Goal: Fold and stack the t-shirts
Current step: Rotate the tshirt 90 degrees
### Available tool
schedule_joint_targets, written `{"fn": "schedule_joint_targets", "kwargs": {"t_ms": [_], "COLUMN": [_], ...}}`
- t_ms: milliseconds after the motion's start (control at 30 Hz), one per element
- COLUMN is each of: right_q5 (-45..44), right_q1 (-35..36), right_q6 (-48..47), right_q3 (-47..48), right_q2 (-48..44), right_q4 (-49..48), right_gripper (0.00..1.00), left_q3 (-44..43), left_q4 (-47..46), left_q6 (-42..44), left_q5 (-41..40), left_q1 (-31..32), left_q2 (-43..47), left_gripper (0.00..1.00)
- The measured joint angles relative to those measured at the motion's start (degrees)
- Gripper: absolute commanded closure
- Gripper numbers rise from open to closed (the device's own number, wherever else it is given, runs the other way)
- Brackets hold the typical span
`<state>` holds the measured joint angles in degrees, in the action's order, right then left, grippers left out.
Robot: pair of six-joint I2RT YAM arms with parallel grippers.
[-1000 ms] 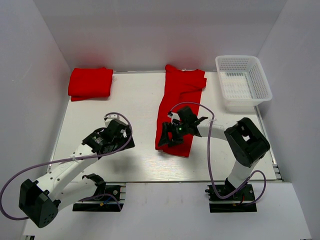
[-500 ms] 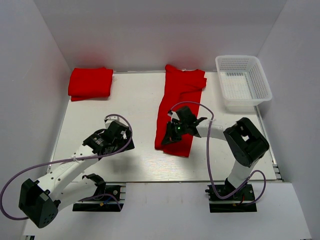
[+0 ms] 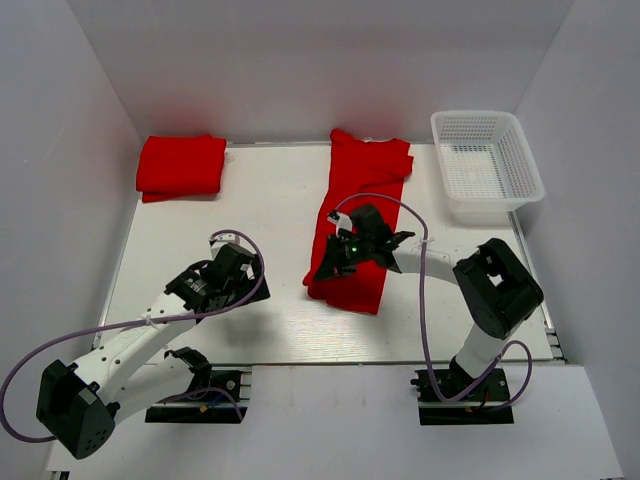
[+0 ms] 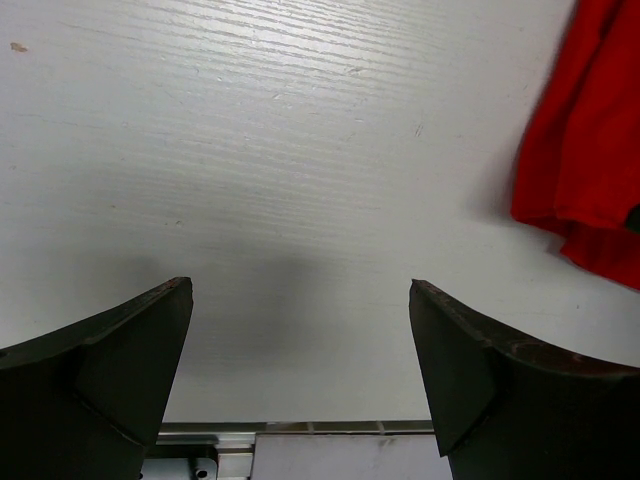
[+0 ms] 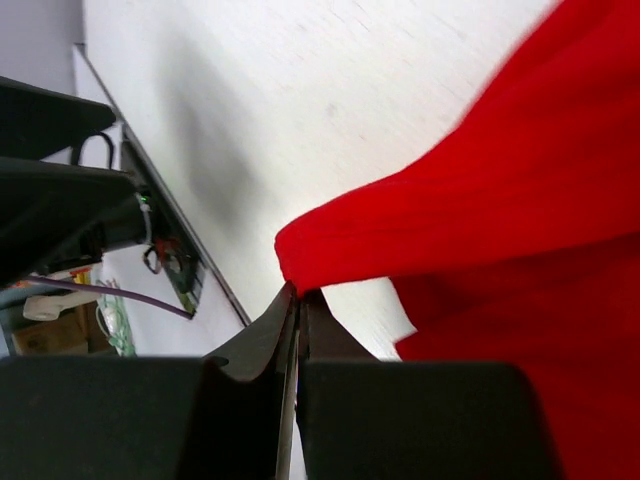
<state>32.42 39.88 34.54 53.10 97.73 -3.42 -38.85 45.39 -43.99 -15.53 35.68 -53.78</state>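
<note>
A long red t-shirt (image 3: 365,190) lies lengthwise in the middle of the table; it is folded into a narrow strip. My right gripper (image 3: 326,267) is shut on its near left corner. In the right wrist view the closed gripper (image 5: 300,296) pinches the edge of the red t-shirt (image 5: 480,190), which is raised off the table. A second red t-shirt (image 3: 181,165) lies folded at the back left. My left gripper (image 3: 232,268) hovers open over bare table left of the strip. In the left wrist view nothing lies between the jaws of the left gripper (image 4: 300,305), and the red t-shirt (image 4: 590,170) shows at the right.
A white plastic basket (image 3: 475,116) stands at the back right corner. White walls close in the table on three sides. The metal rail (image 4: 300,428) of the near table edge runs just below the left gripper.
My right gripper has shut on the t-shirt's near left corner and drawn it a little up and to the left. The left arm has barely moved.
</note>
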Motion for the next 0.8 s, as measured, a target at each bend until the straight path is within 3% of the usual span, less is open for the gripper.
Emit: {"fn": "schedule_joint_targets", "kwargs": {"t_ms": [567, 733, 800], "right_q5": [3.8, 3.0, 1.5], "right_q1": [0.0, 0.0, -0.1], "right_q6": [4.2, 3.2, 2.4], "right_q3": [-0.7, -6.1, -8.5], "right_q2": [0.5, -0.7, -2.6], "right_q4": [-14.8, -12.5, -10.3], "right_gripper": [0.99, 0.89, 0.66], "left_q3": [0.0, 0.3, 0.5], "left_q4": [-0.4, -0.4, -0.4], "left_q6": [0.2, 0.3, 0.5], "left_q5": [1.4, 1.5, 1.6], "left_q1": [0.0, 0.0, 0.0], "left_q2": [0.0, 0.0, -0.1], "left_gripper": [0.01, 0.01, 0.01]}}
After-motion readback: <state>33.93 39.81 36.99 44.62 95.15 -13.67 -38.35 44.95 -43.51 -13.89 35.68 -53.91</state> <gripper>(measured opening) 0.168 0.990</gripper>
